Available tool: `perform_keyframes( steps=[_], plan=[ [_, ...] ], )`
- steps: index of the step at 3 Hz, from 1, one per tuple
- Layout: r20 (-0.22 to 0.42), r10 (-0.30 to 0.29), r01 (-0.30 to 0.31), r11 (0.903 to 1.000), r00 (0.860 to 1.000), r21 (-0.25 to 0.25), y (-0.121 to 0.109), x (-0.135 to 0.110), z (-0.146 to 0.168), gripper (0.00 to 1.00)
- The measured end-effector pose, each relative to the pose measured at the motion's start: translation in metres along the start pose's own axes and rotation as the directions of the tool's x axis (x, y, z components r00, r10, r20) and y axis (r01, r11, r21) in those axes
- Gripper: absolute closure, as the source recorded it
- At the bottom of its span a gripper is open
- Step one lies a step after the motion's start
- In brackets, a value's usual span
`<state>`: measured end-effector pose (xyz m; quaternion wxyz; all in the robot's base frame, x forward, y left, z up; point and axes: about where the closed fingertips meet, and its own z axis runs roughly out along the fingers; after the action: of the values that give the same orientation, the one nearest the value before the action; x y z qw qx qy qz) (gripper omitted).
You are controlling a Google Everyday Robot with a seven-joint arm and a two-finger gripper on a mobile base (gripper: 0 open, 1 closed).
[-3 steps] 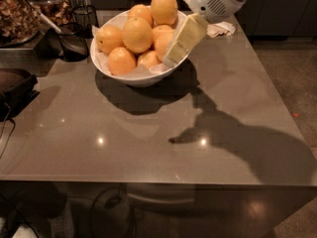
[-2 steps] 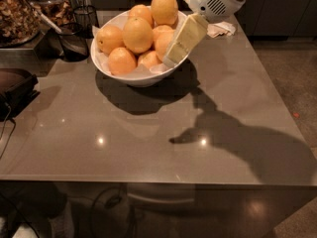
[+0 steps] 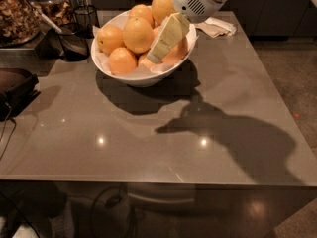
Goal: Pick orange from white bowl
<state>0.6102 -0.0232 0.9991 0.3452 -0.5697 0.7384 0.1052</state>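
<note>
Grey, glossy countertop (image 3: 148, 152) filled most of the view, with lights reflected on it and dark cabinetry behind. On its far side, slightly left of centre, stood the white bowl (image 3: 143, 77), lined with white paper and heaped with oranges (image 3: 137, 33). At least six were counted, and the topmost rose well above the rim. All oranges seen lay in the bowl.

From the upper right the white wrist housing (image 3: 198, 1) of the arm hung over the bowl's right rim. Below it the gripper (image 3: 157, 51) slanted down and to the left over the bowl, its pale cream tip above the oranges on the right of the heap. Contact with any one orange could not be confirmed, but the gripper was fully open.

A folded pale napkin (image 3: 218, 28) lay on the counter just beyond the bowl to the right. A dark wire basket (image 3: 74, 41) sat near the bowl's left side, with a glass jar (image 3: 17, 14) of brown contents further left. The arm's shadow (image 3: 233, 138) fell across the counter in front of the bowl
</note>
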Motion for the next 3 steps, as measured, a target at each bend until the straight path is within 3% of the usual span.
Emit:
perform_keyframes(
  steps=[1,3],
  plan=[
    [-0.002,0.01,-0.01,0.9998,1.0,-0.02,-0.01,-0.011,0.018,0.01],
    [-0.019,0.022,-0.023,0.9992,1.0,-0.032,-0.028,-0.017,0.037,0.19]
  ],
)
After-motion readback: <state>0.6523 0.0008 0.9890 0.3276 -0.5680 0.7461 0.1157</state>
